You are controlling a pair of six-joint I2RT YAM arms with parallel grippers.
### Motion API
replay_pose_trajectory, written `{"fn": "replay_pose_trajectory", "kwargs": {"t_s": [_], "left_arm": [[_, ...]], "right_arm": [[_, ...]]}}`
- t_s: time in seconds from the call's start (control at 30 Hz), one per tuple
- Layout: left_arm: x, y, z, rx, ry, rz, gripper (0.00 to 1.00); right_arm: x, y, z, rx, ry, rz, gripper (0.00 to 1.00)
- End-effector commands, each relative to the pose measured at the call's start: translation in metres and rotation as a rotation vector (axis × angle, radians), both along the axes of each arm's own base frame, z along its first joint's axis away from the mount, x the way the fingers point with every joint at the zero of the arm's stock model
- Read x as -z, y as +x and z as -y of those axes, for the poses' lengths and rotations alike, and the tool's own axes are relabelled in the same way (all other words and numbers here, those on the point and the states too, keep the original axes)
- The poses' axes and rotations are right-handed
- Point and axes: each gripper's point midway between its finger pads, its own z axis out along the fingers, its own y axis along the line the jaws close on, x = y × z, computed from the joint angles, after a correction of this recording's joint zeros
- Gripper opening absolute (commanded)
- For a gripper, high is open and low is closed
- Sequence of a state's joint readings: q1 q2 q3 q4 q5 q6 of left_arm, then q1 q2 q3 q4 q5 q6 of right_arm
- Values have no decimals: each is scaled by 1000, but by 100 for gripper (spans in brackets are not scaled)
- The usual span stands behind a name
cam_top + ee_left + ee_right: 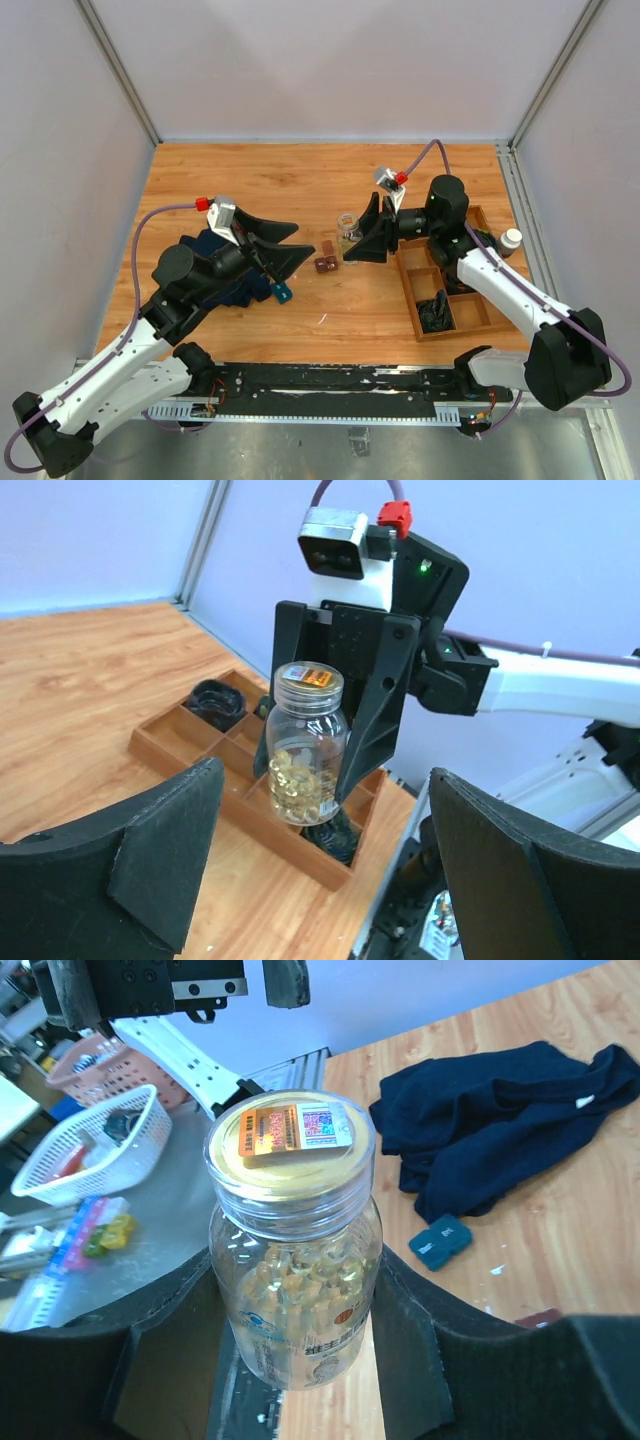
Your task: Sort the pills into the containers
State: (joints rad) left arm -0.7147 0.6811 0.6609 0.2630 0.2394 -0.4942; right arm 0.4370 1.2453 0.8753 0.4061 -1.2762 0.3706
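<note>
My right gripper is shut on a small clear round bottle of yellow gel pills and holds it upright above the table. In the right wrist view the bottle sits between the two black fingers. The small dark reddish-brown container lies on the table just left of the bottle; a sliver of it shows in the right wrist view. My left gripper is open and empty, left of the container, pointing at the bottle.
A wooden divided tray holding black items stands at the right, with a white bottle beyond it. A dark blue cloth and a small teal box lie under the left arm. A white basket sits off the table.
</note>
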Motion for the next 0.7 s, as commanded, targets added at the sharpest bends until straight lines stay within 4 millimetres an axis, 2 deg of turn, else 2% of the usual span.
{"fn": "replay_pose_trajectory", "kwargs": {"t_s": [0.0,0.17,0.27,0.33,0.6,0.67], "left_arm": [[-17,1,-9,-30,-131,-64,87],[-18,14,-5,-59,-125,-106,82],[-16,26,0,-91,-106,-151,80],[-10,34,5,-137,-60,-176,79],[7,56,34,-322,128,-210,78],[13,56,42,-324,148,-216,78]], "right_arm": [[-18,-2,1,-19,23,-100,1],[-12,1,2,-3,4,-56,1],[8,13,5,78,-72,44,1],[14,17,6,92,-95,74,1],[23,23,6,113,-128,94,1],[23,23,6,118,-132,98,1]]}}
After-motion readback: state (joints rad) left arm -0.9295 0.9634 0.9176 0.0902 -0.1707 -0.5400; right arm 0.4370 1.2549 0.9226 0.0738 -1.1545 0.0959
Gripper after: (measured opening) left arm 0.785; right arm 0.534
